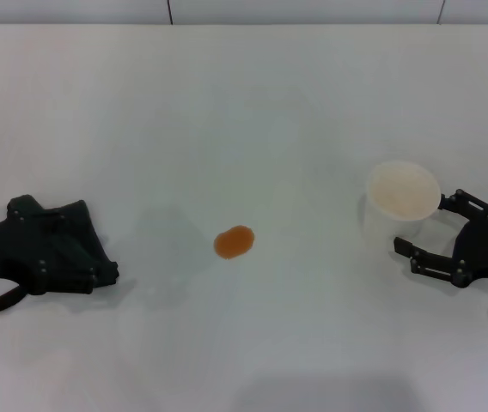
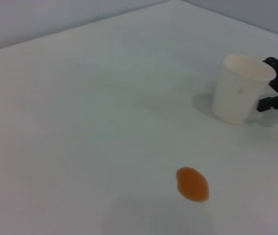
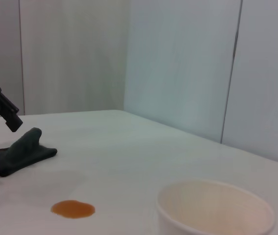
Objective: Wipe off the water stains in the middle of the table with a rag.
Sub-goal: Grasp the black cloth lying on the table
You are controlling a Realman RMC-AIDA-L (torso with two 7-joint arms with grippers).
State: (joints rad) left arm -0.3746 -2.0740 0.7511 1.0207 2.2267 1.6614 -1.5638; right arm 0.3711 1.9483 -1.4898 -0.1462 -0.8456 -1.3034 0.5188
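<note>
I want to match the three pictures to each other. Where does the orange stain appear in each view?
Head view: the stain lies on the table, between the rag and the cup.
Left wrist view: the stain lies nearer the camera than the cup.
Right wrist view: the stain lies between the rag and the cup.
Shared landmark: the cup.
</note>
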